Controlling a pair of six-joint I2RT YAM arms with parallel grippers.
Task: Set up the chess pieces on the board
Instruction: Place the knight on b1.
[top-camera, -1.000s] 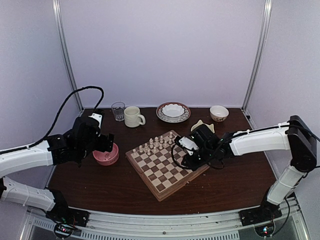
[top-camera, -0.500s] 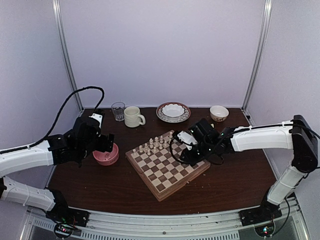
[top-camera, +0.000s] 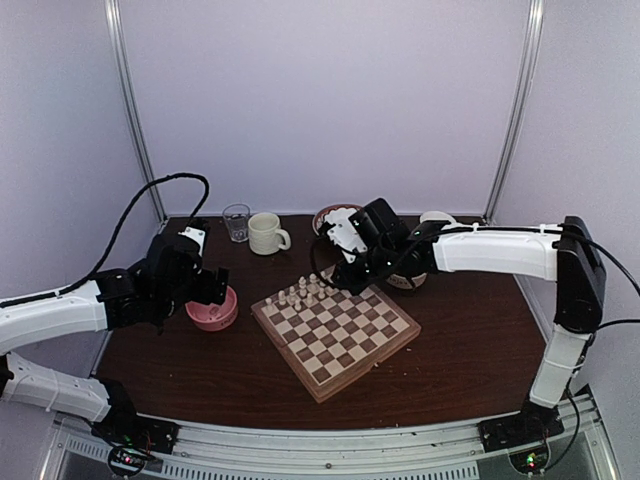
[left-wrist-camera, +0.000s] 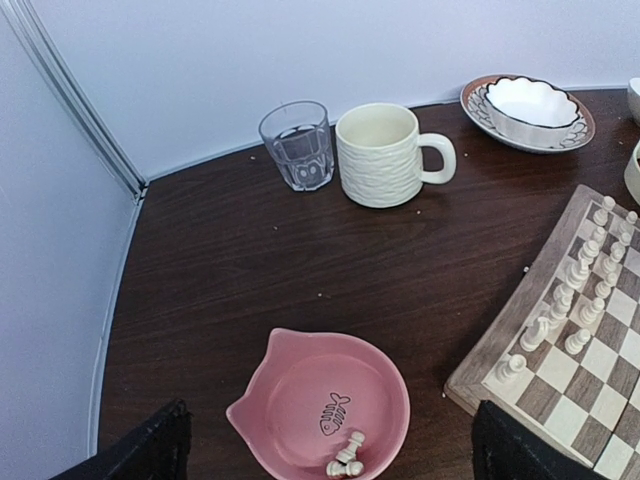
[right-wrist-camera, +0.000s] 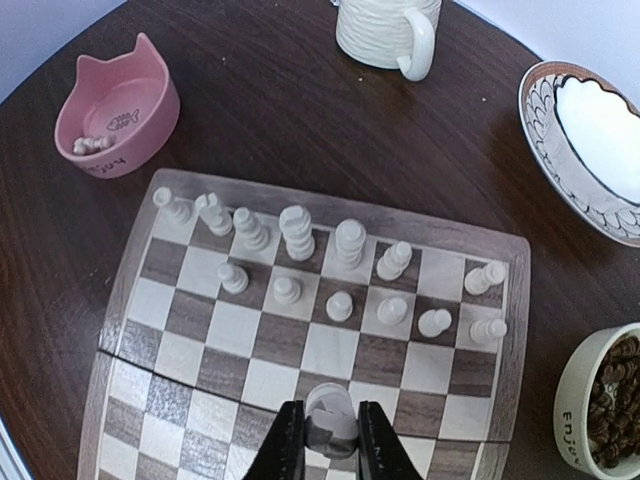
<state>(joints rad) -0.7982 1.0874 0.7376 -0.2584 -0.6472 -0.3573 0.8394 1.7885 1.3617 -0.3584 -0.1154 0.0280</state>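
Observation:
The board lies mid-table, turned at an angle. Pale chess pieces stand in two rows along its far edge, also visible as chess pieces in the left wrist view. My right gripper hangs over the board's middle squares, shut on one pale piece. From above, the right gripper is near the board's far corner. My left gripper is open wide above a pink cat-shaped bowl that holds a few loose pieces.
A clear glass and a cream mug stand at the back left. A patterned plate with a white bowl sits behind the board. A bowl of dark brown chess pieces is just right of the board.
My right arm has swung from the board's right side up and left toward its far corner, carrying the piece. The left arm has not moved.

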